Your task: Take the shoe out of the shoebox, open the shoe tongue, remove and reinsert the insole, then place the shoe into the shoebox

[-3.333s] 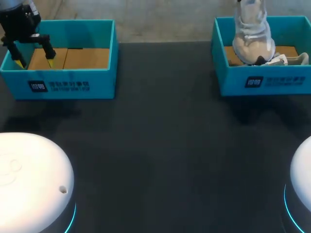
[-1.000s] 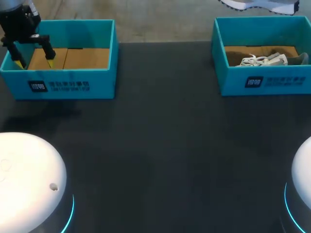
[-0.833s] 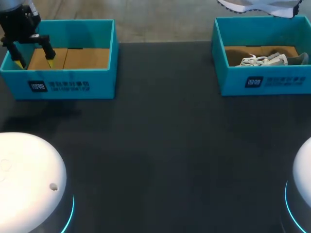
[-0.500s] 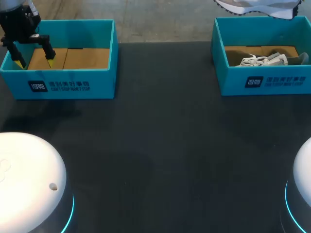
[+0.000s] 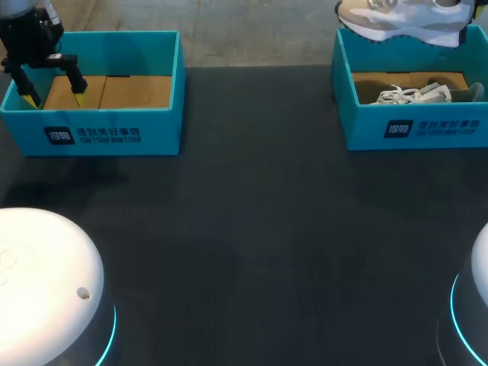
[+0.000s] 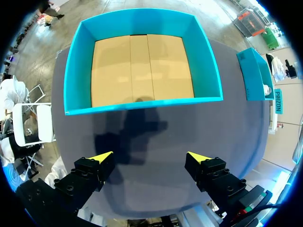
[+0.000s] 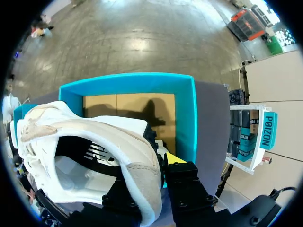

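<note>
A white shoe [image 5: 404, 19] hangs sole-down above the back of the right teal shoebox [image 5: 415, 130]. In the right wrist view my right gripper [image 7: 152, 164] is shut on the shoe [image 7: 85, 127] at its heel rim, one finger inside and one outside, over the shoebox [image 7: 187, 118]. That gripper itself is only just in the head view, at the top-right corner. My left gripper [image 5: 55, 97] is open over the table, just in front of the left teal shoebox [image 5: 99, 133], nothing between its fingers. In the left wrist view the left gripper [image 6: 149, 157] stands over the table, just short of that box's [image 6: 142, 105] front wall.
A second pale shoe with loose white laces [image 5: 418, 94] lies inside the right shoebox. The left shoebox shows only a bare cardboard floor [image 6: 142, 66]. Dark table [image 5: 252, 229] stretches between and in front of the two boxes.
The shoe was lifted out of the right box, turned level and has come lower into the head view over the last second. My left arm has not moved.
</note>
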{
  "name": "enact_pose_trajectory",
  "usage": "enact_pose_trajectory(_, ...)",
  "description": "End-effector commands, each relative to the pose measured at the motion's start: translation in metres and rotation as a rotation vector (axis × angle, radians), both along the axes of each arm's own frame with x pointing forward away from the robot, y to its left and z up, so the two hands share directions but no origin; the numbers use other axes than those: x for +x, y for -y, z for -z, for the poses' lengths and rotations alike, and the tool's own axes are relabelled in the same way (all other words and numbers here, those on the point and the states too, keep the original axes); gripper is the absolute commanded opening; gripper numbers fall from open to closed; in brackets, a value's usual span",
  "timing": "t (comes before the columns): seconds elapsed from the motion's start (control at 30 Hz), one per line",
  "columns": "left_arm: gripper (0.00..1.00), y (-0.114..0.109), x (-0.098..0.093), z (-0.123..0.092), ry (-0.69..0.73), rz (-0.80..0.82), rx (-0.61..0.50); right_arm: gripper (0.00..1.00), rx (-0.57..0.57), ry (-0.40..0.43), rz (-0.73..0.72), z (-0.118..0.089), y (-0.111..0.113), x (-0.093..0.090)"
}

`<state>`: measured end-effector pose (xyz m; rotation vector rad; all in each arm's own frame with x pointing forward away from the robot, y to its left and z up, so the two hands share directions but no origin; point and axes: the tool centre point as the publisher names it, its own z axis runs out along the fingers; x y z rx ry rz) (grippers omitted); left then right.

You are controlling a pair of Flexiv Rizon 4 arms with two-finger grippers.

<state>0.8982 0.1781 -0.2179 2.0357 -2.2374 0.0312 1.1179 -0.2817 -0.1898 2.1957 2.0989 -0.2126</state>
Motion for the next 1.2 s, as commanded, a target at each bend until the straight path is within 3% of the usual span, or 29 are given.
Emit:
enact_pose_trajectory(0.03,1.0,0.0,-0.001,0.0,0.002,-0.001,0.001,0.0,0.011,0.01,-0.016,0.012,0.011,-0.003)
enact_pose_trajectory(0.17,1.0,0.0,-0.001,0.0,0.002,-0.001,0.001,0.0,-0.006,0.0,-0.05,0.028,0.014,0.0)
enact_pose_trajectory(0.67,1.0,0.0,-0.001,0.0,0.002,-0.001,0.001,0.0,-0.006,0.0,-0.05,0.028,0.014,0.0)
enact_pose_trajectory(0.9,1.0,0.0,-0.001,0.0,0.002,-0.001,0.001,0.0,-0.023,0.092,-0.077,0.044,0.027,0.01)
enact_pose_trajectory(1.2,1.0,0.0,-0.001,0.0,0.002,-0.001,0.001,0.0,-0.04,0.088,-0.105,0.07,0.046,0.025)
